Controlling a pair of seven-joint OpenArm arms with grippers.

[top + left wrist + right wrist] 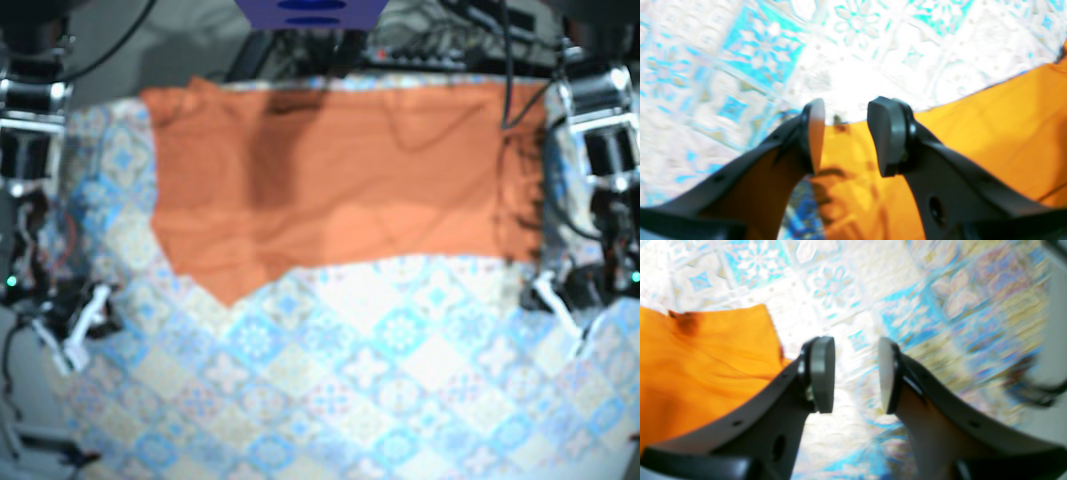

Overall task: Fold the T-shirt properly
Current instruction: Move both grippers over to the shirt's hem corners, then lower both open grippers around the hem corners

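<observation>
The orange T-shirt (pixel 340 180) lies spread across the far half of the table, its lower left edge dipping to a point. My left gripper (pixel 846 136) is open, hovering over a shirt edge (pixel 990 133); orange cloth shows through the gap and nothing is pinched. In the base view it sits at the right (pixel 555 305), by the shirt's lower right corner. My right gripper (pixel 857 376) is open over bare tablecloth, with the shirt (pixel 700 366) just to its left. In the base view it hangs at the left table edge (pixel 85 325), apart from the shirt.
A blue-and-white patterned tablecloth (pixel 380 380) covers the table. Cables and equipment (pixel 450 40) crowd the back edge behind the shirt. Both arm bases stand at the table's left and right sides.
</observation>
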